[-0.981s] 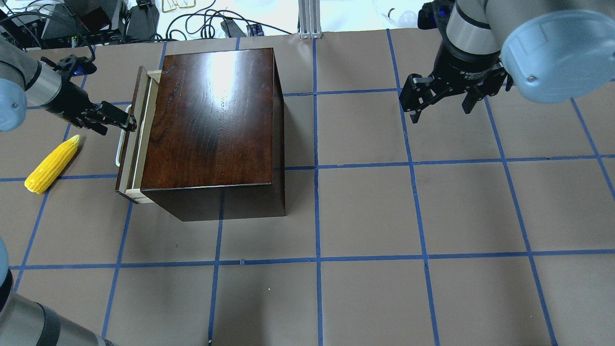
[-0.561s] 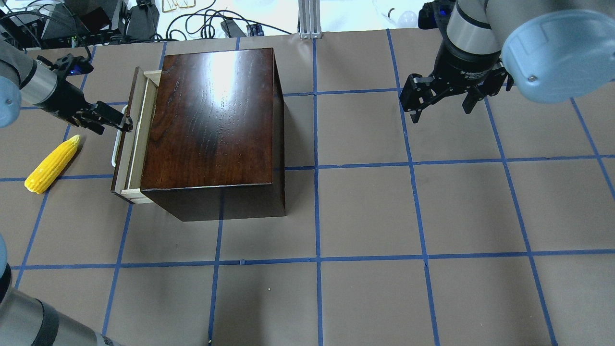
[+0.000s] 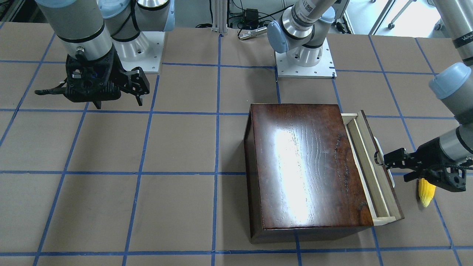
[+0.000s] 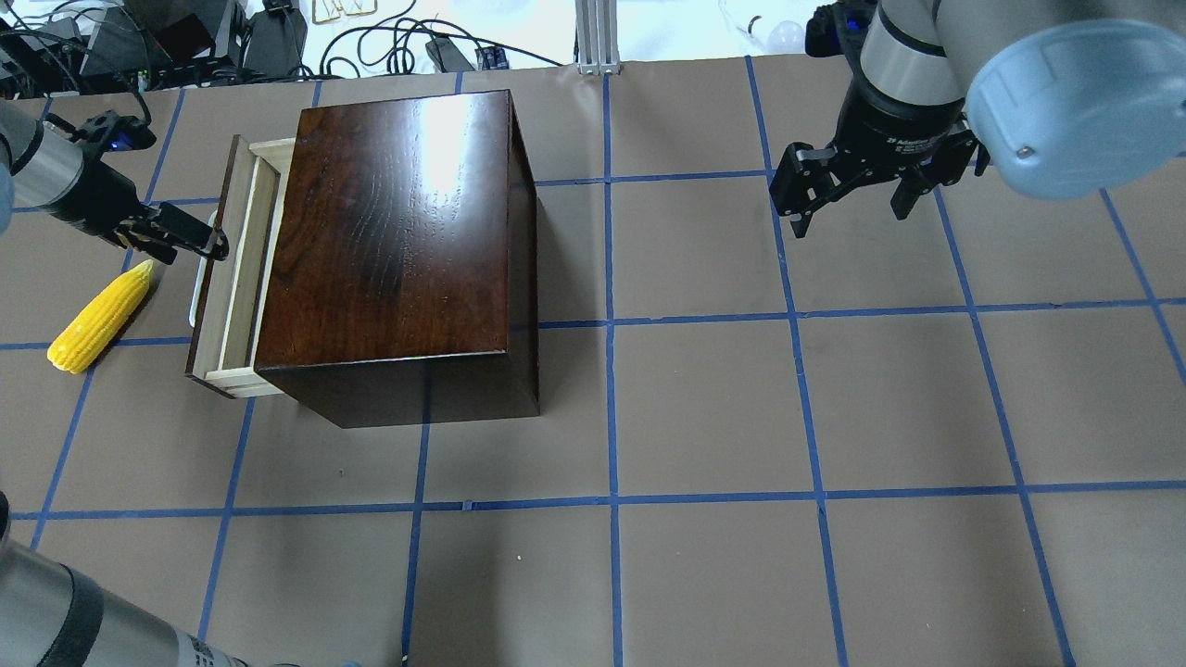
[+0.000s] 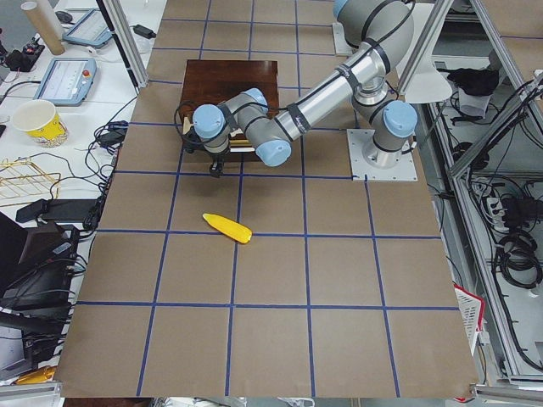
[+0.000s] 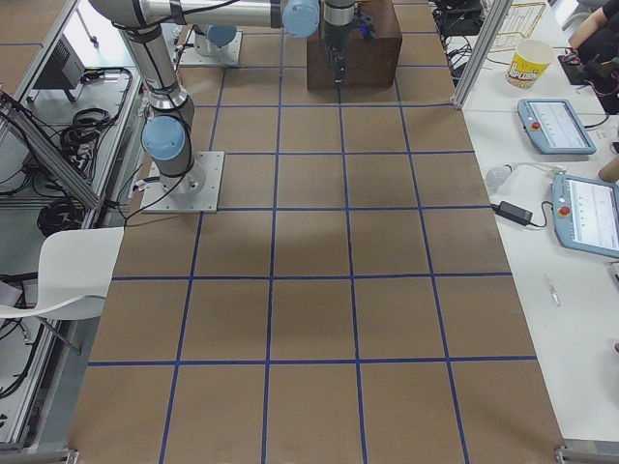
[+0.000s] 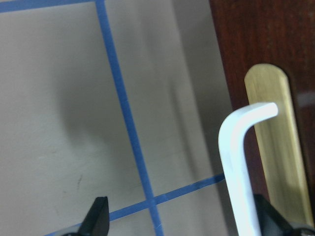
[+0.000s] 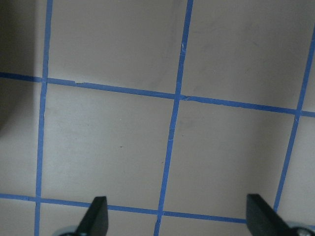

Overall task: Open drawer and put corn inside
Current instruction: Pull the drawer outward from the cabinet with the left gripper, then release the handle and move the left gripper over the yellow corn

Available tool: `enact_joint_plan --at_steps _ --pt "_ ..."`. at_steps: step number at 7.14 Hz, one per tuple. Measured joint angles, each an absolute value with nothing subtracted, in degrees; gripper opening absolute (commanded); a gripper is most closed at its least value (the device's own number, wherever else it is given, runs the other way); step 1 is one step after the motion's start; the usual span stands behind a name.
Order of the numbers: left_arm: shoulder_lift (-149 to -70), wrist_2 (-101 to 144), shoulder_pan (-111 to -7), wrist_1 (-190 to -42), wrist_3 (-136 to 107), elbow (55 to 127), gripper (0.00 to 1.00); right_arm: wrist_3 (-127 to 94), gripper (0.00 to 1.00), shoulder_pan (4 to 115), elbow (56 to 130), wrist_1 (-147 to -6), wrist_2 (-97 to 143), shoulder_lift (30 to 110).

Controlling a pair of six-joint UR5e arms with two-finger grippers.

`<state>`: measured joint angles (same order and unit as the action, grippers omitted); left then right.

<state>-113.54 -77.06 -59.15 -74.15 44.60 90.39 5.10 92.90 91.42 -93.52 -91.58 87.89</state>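
The dark-brown wooden box (image 4: 398,232) stands left of centre. Its drawer (image 4: 243,269) is pulled out a short way toward the table's left, pale-wood tray showing, white handle (image 4: 196,283) on the front. My left gripper (image 4: 202,245) is open at the handle. In the left wrist view (image 7: 184,219) the handle (image 7: 238,167) lies between the spread fingers, against one of them. The yellow corn (image 4: 100,316) lies on the table left of the drawer, near the left arm; it also shows in the front-facing view (image 3: 426,192). My right gripper (image 4: 848,199) is open and empty at the far right.
Cables and equipment (image 4: 232,42) lie beyond the table's far edge. The arm bases (image 3: 305,55) stand on the robot's side. Brown paper with a blue tape grid (image 4: 611,500) covers the table. The box (image 3: 306,166) sits at a slight angle to the grid.
My left gripper has moved left with the handle, and the drawer has slid further out. The whole box has also shifted a little left. The right arm and corn have not moved.
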Motion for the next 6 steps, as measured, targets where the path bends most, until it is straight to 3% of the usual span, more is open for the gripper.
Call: enact_joint_plan --at_steps 6 --pt "-114.96 -80.04 -58.75 -77.46 46.8 85.75 1.0 5.1 1.0 92.84 91.41 -93.52 -91.58 87.89"
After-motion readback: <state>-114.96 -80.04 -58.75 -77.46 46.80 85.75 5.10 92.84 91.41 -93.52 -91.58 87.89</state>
